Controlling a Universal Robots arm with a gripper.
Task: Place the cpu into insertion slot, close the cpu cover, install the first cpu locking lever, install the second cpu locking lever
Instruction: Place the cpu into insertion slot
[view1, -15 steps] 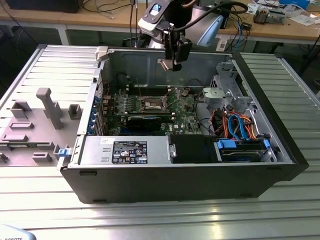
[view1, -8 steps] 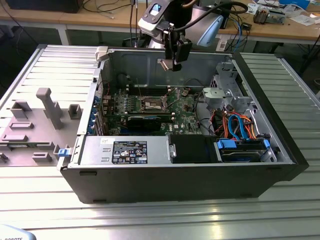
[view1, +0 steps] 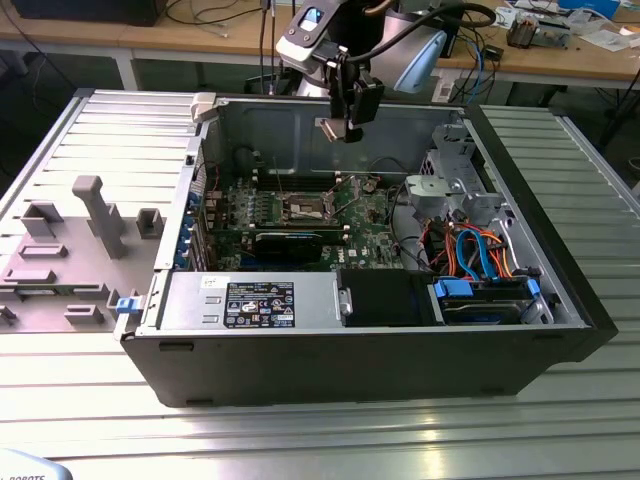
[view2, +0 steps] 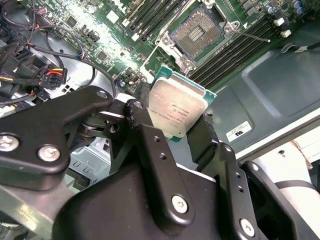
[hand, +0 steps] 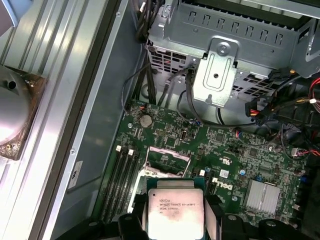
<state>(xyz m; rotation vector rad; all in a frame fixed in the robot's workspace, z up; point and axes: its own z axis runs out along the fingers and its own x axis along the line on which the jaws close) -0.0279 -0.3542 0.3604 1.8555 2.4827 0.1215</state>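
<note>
The end effector (view2: 175, 126) is pinching the cpu (view2: 176, 111), holding it well apart from the open slot (view2: 196, 32). Placing is underway, I'd say, calling for squaring it overhead.

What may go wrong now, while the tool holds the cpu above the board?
1. The tool grips the cpu by two edges only; a slip might drop it on the green board.
2. The insertion slot lies open with its contacts bare; a tilted or shifted landing could damage them.
</note>
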